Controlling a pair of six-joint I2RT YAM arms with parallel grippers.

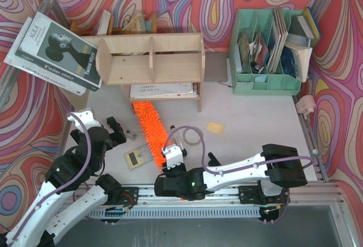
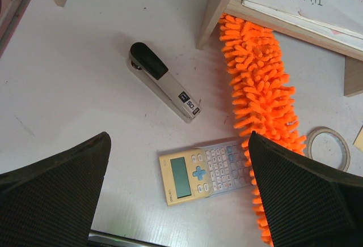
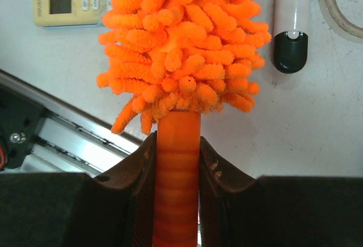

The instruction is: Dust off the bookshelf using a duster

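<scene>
The plywood bookshelf (image 1: pixel 150 60) stands at the back middle of the table; its legs and lower edge show in the left wrist view (image 2: pixel 218 3). The orange duster (image 1: pixel 148 127) lies in front of it, its shaggy head (image 2: pixel 258 82) reaching under the shelf. My right gripper (image 1: pixel 169 169) is shut on the duster's smooth orange handle (image 3: pixel 177 139), just behind the head (image 3: pixel 181 37). My left gripper (image 1: pixel 116 131) is open and empty, hovering left of the duster and the calculator, high above the table.
A stapler (image 2: pixel 164 82), a yellow calculator (image 2: pixel 204 170) and a tape ring (image 2: pixel 328 148) lie beside the duster. A black-and-white marker pen (image 3: pixel 291 32) lies right of the head. A mint-green organiser (image 1: pixel 266 54) stands back right, magazines (image 1: pixel 54 51) back left, books (image 1: pixel 164 90) under the shelf.
</scene>
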